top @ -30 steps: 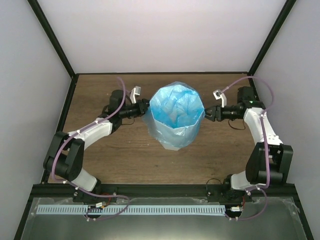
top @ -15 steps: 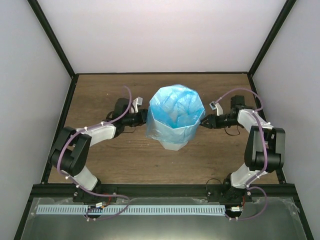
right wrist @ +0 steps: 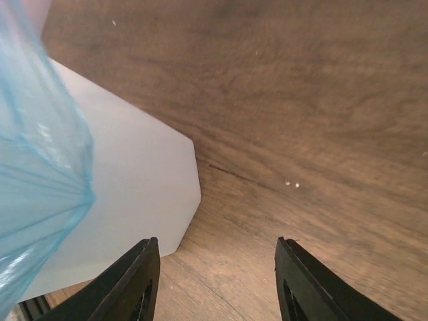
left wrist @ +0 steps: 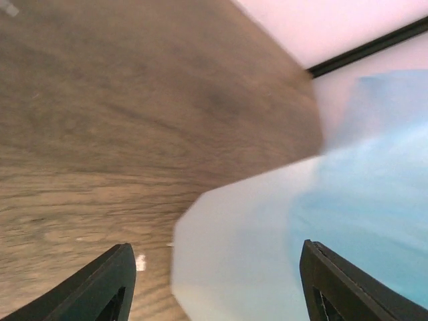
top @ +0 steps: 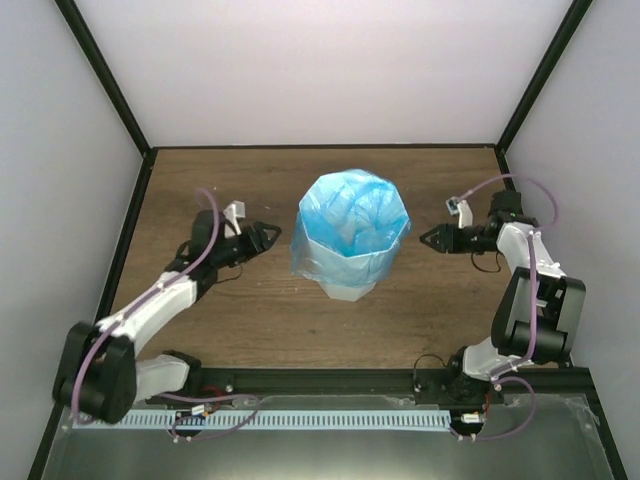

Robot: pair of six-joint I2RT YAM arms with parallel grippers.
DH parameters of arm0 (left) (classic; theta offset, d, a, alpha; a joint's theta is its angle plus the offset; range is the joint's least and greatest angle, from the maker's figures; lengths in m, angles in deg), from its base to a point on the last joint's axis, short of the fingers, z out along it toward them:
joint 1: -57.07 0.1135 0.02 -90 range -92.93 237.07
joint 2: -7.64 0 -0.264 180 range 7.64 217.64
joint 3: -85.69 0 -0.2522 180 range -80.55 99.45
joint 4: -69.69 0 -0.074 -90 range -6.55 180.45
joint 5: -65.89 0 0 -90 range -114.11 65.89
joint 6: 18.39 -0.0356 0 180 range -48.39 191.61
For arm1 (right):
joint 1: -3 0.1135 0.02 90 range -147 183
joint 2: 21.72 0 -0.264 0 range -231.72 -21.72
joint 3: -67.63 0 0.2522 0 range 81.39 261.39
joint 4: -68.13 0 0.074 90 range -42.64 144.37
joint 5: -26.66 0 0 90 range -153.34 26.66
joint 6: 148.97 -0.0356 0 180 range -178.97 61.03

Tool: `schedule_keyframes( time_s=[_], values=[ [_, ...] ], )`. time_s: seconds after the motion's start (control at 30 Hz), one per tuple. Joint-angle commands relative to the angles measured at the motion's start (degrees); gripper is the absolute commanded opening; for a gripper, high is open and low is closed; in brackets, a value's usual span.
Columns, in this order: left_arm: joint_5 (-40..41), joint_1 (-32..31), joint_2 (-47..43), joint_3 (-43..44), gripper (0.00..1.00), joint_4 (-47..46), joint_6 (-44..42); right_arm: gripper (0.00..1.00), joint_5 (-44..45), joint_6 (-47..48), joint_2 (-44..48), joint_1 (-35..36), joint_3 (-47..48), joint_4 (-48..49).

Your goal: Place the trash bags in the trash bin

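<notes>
The white faceted trash bin [top: 346,288] stands upright at the middle of the table. The light-blue trash bag [top: 352,215] lines its inside and hangs down over the rim and upper sides. My left gripper [top: 270,235] is open a short way left of the bin, touching nothing. In the left wrist view the bin wall [left wrist: 234,254] and bag [left wrist: 374,187] lie ahead of the wide jaws [left wrist: 214,246]. My right gripper [top: 428,238] is open just right of the bin, also empty. The right wrist view has the bin [right wrist: 127,187] and bag [right wrist: 33,167] at left of its gripper [right wrist: 217,241].
The wooden table [top: 240,310] is boxed in by pale walls with black frame bars [top: 110,90] at the back corners. Both arm bases sit at the near edge.
Both grippers have drawn back from the sides of the bin. The left one opened wide and swung left and nearer; the right one moved a little to the right.
</notes>
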Motion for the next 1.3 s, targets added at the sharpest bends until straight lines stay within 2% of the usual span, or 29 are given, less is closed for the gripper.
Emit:
schedule_keyframes(
  time_s=[0.0,0.13,0.23,0.33,0.47,0.6,0.73,0.8,1.1,1.27],
  values=[
    [-1.2,0.0,-12.7,-3.0,0.7,-1.5,-1.1,0.5,-4.3,4.4,6.0,-1.4,4.1,-3.7],
    [-4.6,-0.8,-21.1,-4.4,0.67,-5.2,-2.9,0.53,-5.0,3.3,9.6,-1.4,7.6,-4.2],
    [-7.2,-1.5,-24.0,-0.6,0.62,-6.5,-7.1,0.55,-5.8,1.5,10.6,-1.4,11.8,-4.7],
    [-12.4,-3.2,-21.1,6.1,0.58,-1.0,-12.5,0.55,-8.1,0.3,10.7,-1.2,16.6,-5.9],
    [-17.4,-6.6,-16.0,12.8,0.62,10.6,-23.1,0.57,-8.6,0.2,11.4,-0.7,18.9,-7.5],
    [-10.5,-12.2,-16.8,13.8,0.66,17.5,-31.3,0.58,-7.5,0.7,12.8,-0.8,17.3,-7.5],
    [4.4,-20.0,-18.0,13.7,0.65,22.1,-37.6,0.59,-7.0,1.3,13.5,-0.7,15.3,-7.5],
    [9.1,-22.6,-17.2,14.1,0.62,23.8,-38.8,0.59,-7.0,1.2,13.5,-0.8,15.0,-7.5],
    [21.2,-30.1,-10.2,13.8,0.46,26.0,-40.6,0.59,-7.0,0.7,13.2,-0.7,15.3,-7.1],
    [21.9,-30.4,-9.5,12.1,0.24,20.7,-39.7,0.59,-6.9,0.8,13.0,-0.7,14.0,-6.6]
  ],
)
